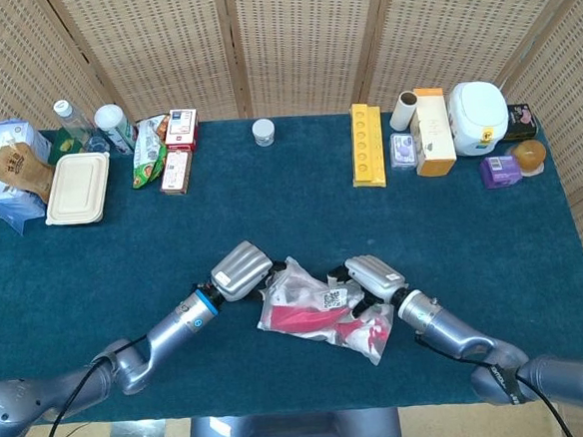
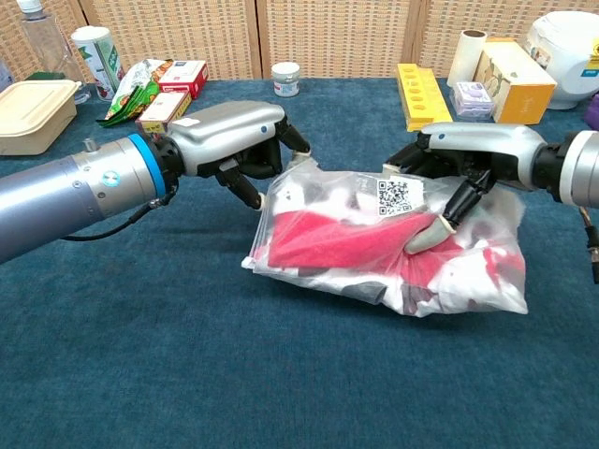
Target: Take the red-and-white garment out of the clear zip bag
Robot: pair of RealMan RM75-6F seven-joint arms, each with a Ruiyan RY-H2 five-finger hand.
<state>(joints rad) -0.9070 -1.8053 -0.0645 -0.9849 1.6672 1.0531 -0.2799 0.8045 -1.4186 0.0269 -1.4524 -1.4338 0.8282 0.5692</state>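
Note:
The clear zip bag lies on the blue tablecloth near the front edge, with a QR label on top. Inside it sits the red-and-white garment, red at the left and white at the lower right. My left hand grips the bag's upper left edge. My right hand holds the bag's top right, one fingertip pressing on the outside of the plastic over the red cloth; in the head view the right hand is just right of the label. The bag's zip edge is visible along its left side.
Along the table's back stand a yellow tray, boxes, a white appliance, a small jar, snack packs, a beige lunch box and bottles. The table's front edge runs close below the bag.

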